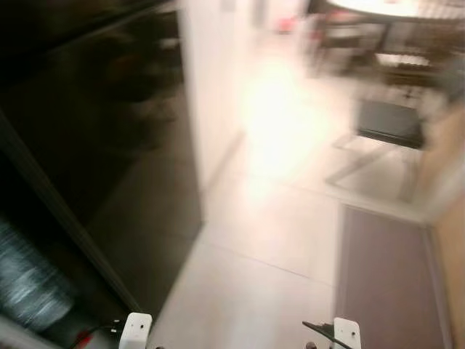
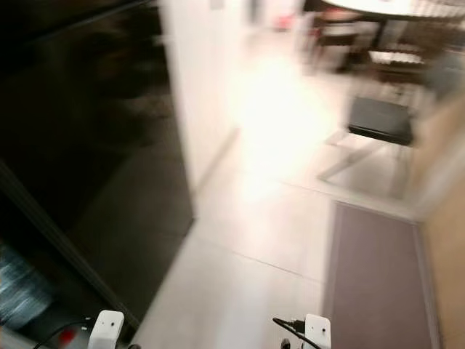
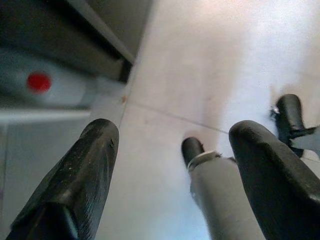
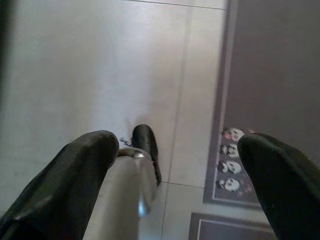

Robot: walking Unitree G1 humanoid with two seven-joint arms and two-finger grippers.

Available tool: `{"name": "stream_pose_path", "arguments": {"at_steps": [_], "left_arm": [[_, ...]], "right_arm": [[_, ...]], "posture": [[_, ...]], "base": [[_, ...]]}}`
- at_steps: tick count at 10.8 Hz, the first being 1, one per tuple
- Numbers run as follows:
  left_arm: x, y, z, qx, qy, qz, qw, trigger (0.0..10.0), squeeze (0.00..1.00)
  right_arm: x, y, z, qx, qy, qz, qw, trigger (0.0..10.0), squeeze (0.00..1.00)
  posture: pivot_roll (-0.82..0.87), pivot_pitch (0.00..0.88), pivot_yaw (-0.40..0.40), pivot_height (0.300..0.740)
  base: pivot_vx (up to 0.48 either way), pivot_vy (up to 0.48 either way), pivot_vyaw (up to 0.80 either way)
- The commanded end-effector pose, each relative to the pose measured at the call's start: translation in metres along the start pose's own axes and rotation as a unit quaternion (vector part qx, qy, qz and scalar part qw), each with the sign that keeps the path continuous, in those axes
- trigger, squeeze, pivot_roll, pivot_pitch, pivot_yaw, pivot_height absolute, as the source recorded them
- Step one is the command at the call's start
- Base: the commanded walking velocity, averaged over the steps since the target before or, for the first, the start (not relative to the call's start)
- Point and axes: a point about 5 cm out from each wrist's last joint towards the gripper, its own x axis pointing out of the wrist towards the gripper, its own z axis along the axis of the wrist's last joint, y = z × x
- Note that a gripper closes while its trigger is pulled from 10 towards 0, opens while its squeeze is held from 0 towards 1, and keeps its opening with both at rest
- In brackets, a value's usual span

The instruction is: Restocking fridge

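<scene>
Nearest, both arms hang low over the pale tiled floor and neither carries anything. The left gripper has its two black fingers spread wide, with only floor and the robot's own silver leg with its black foot between them. The right gripper is likewise wide and empty, hanging above the tile beside a grey-brown rectangular floor mat whose edge carries a row of small panda faces.

To the robot's left stands the tall, glossy black fridge door, apparently swung open, its edge running down toward the floor. Past that edge, low down, a blurred pale cylindrical thing shows; what it is cannot be told. In the left wrist view a white surface with a red round dot sits low next to the dark door.

Farther off, a white wall panel, then a dark-seated chair and a round table with a light top.

The head views are smeared, so the robot is probably walking or turning: a transit step, likely going for stock. Next it needs to find an item, which is not visible here.
</scene>
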Motion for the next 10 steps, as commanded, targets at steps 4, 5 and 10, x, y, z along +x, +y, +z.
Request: {"name": "stream_pose_path", "arguments": {"at_steps": [4, 5, 10], "left_arm": [[-0.0008, 0.0028, -0.0028, 0.007, 0.006, -0.005, 1.0, 10.0, 0.0], [-0.0008, 0.0029, -0.003, 0.007, 0.007, -0.005, 1.0, 10.0, 0.0], [-0.0007, 0.0025, -0.0028, 0.008, 0.007, -0.007, 1.0, 10.0, 0.0]], "right_arm": [[0.0005, 0.0027, 0.0033, -0.001, -0.007, 0.002, 1.0, 10.0, 0.0], [0.0006, 0.0028, 0.0037, 0.001, -0.009, 0.002, 1.0, 10.0, 0.0], [0.0006, 0.0033, 0.0026, -0.003, -0.003, 0.001, 1.0, 10.0, 0.0]], "posture": [[0.02, 0.0, 0.024, 0.74], [0.03, 0.0, 0.023, 0.74], [0.03, 0.0, 0.024, 0.74]], "base": [[0.076, 0.0, -0.34], [0.315, 0.0, 0.0], [0.319, 0.0, -0.48]]}}
